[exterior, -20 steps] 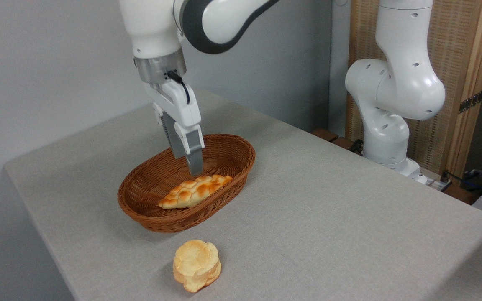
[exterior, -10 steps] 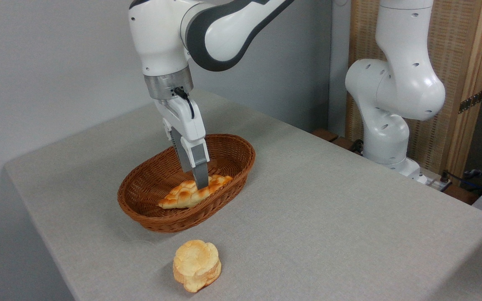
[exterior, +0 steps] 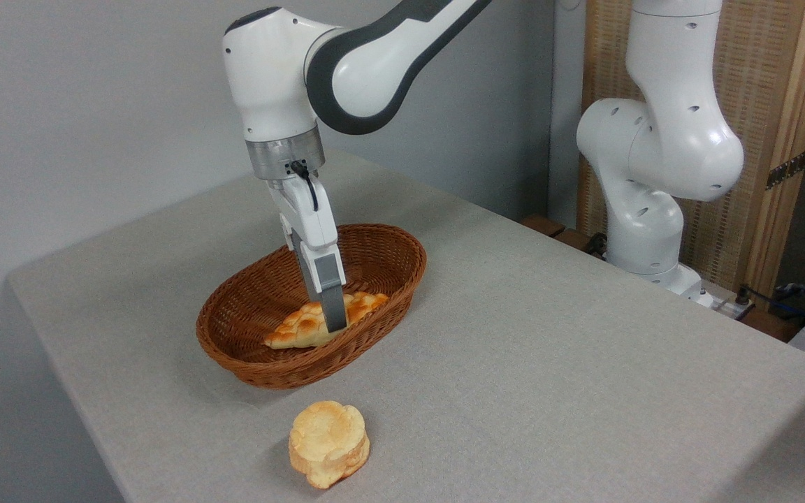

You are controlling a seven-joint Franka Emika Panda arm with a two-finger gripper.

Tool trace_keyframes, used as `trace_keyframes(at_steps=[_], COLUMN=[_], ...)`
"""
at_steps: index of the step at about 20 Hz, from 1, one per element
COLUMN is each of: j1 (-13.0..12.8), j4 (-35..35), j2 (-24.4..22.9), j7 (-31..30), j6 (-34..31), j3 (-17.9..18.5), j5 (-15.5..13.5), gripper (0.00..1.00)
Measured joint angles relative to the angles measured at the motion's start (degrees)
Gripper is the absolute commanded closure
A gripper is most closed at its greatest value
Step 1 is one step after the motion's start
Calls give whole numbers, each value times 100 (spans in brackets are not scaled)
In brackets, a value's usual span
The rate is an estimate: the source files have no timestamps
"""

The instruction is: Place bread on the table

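Wicker basket (exterior: 249,349) holds bread (exterior: 298,328); end effector (exterior: 333,323) straddling.

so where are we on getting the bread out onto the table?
Done: nothing placed; the bread lies in the wicker basket. The round bun on the table is a different item. In hand: the gripper is down inside the basket, fingers at the loaf's middle; whether they have closed on it cannot be told from this view. Left: grasp, lift clear of the rim, set down on the cloth.
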Motion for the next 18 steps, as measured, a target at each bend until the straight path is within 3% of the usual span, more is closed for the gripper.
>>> trace_keyframes(at_steps=[5,8,12,17,18], j1=[0,2,3,2,3], j4=[-55,-71,-95,-133,-145], j2=[30,37,44,55,55], j7=[-1,-1,-1,0,0], j6=[2,2,8,71,92], j3=[-87,-91,-92,-101,-101], j5=[83,83,85,122,126], gripper=[0,9,10,24,32])
